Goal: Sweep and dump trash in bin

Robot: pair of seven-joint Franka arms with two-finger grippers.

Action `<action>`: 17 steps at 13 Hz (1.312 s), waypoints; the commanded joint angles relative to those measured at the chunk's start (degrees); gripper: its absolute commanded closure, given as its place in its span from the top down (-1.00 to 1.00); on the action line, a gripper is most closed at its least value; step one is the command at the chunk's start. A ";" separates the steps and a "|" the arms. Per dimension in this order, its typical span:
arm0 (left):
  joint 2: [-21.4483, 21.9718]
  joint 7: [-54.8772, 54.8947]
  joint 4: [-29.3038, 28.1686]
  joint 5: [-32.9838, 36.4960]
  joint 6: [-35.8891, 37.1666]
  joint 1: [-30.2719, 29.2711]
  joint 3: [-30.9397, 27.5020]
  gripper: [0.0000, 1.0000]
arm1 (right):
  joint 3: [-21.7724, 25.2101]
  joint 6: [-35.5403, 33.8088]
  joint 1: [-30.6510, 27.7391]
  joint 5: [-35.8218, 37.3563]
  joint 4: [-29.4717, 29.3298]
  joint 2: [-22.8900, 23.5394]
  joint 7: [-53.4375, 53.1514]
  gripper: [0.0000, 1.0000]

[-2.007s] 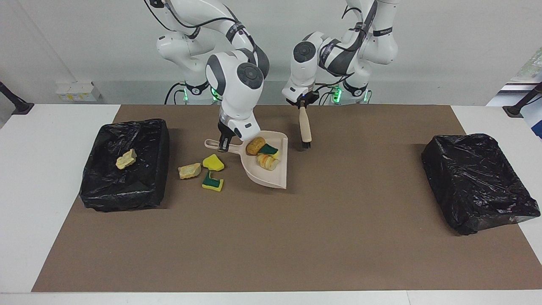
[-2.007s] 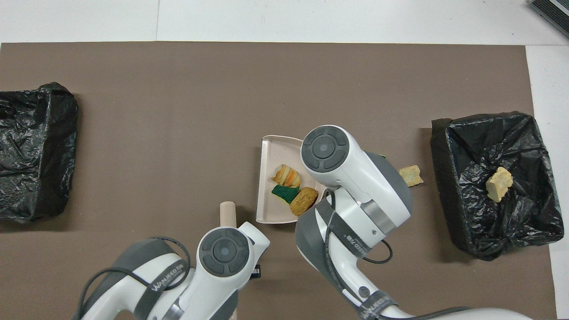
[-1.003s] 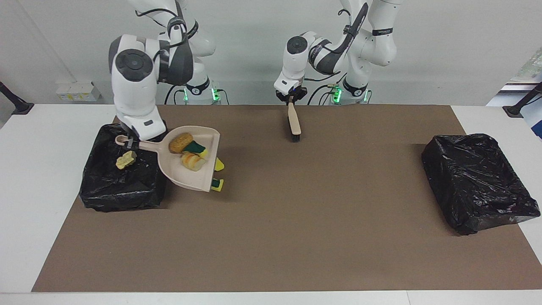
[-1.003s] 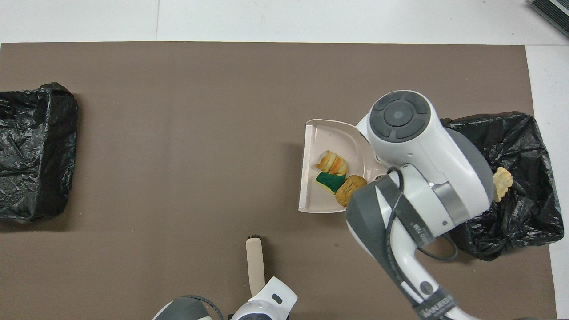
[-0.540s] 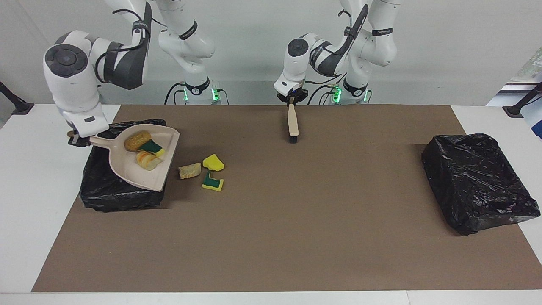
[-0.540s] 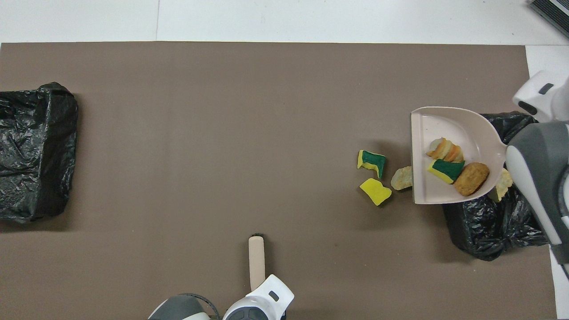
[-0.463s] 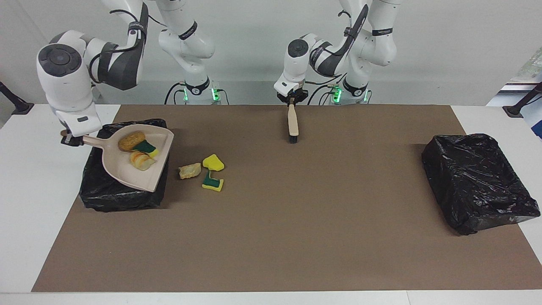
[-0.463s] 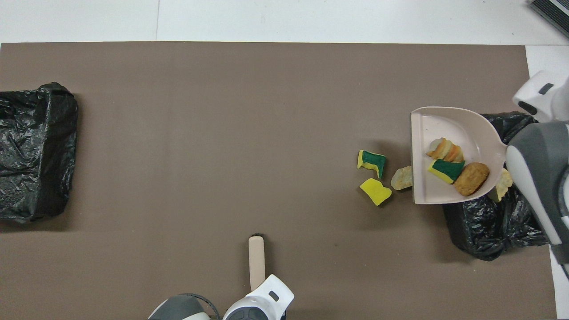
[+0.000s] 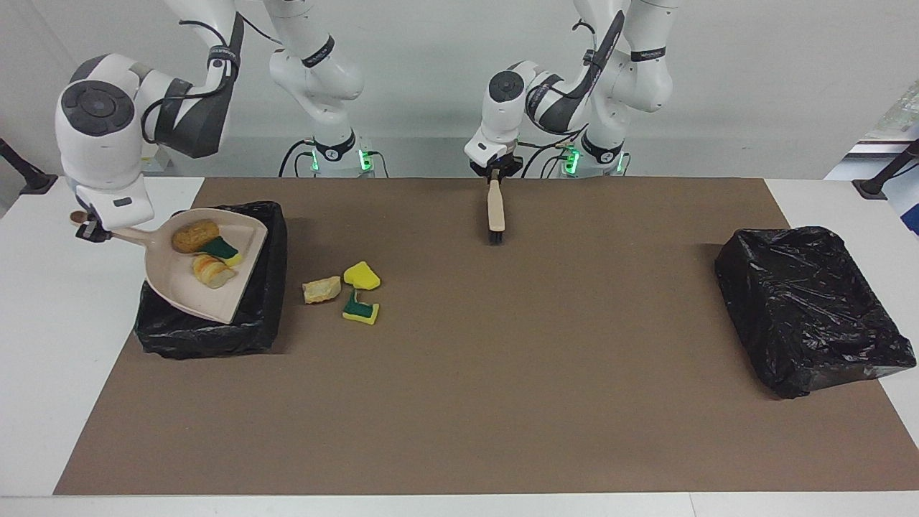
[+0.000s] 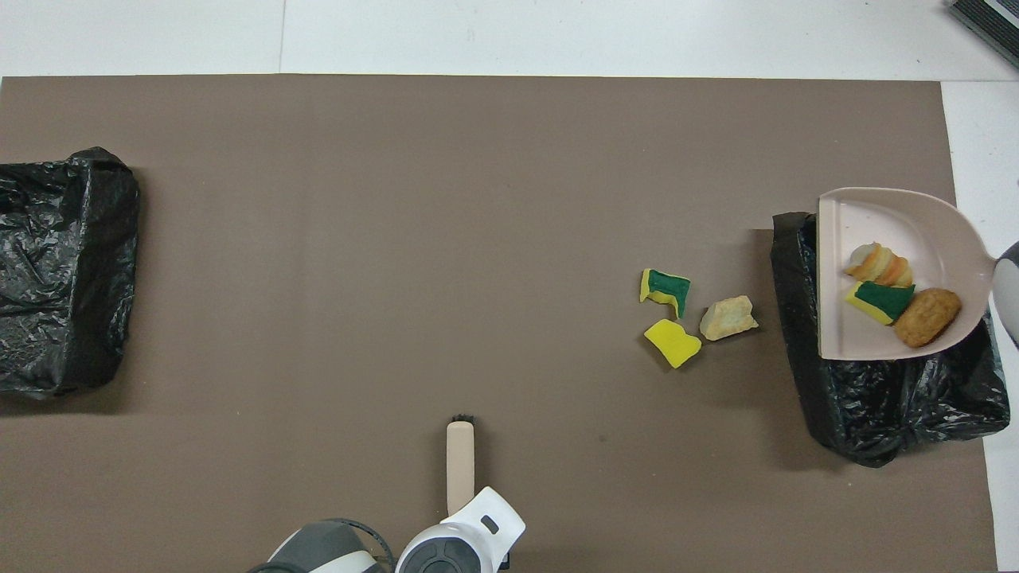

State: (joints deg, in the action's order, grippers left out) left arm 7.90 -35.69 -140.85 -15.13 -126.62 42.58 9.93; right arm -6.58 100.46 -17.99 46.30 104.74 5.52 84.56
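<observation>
My right gripper (image 9: 90,228) is shut on the handle of the beige dustpan (image 9: 176,283) and holds it level over the black-lined bin (image 9: 267,305) at the right arm's end. In the pan lie a brown bread lump (image 9: 194,235), a green-and-yellow sponge piece (image 9: 221,249) and an orange-striped lump (image 9: 212,271). On the mat beside the bin lie a tan foam chunk (image 9: 322,289), a yellow sponge piece (image 9: 361,276) and a green-and-yellow sponge piece (image 9: 360,309). My left gripper (image 9: 494,172) is letting go of the brush (image 9: 495,208), bristles down, at the mat's edge nearest the robots.
A second black-lined bin (image 9: 811,309) stands at the left arm's end of the brown mat (image 9: 502,373). In the overhead view the dustpan (image 10: 915,231) covers much of the bin (image 10: 876,406) beneath it, and the loose scraps (image 10: 728,318) lie beside that bin.
My right arm has carried the loaded dustpan from the middle of the mat to over the bin at its end. The left arm drew the brush back toward the robots and is letting go of it there.
</observation>
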 commanded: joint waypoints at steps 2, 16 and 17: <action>-0.69 6.13 8.02 -0.16 4.25 -8.19 0.09 1.00 | -0.63 1.06 1.03 9.49 7.67 -3.50 -3.88 -1.00; -0.86 28.57 31.50 11.88 24.39 -36.60 0.09 1.00 | -0.71 -16.26 13.16 24.53 4.07 -3.32 4.21 -1.00; -1.04 30.14 32.56 13.71 25.01 -36.60 0.09 1.00 | -0.97 -16.70 13.16 25.24 3.72 -3.23 4.21 -1.00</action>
State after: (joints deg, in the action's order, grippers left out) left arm 7.68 -7.13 -111.28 -3.86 -104.28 6.95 9.30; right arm -7.24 85.16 -4.54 68.97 109.12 2.68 86.38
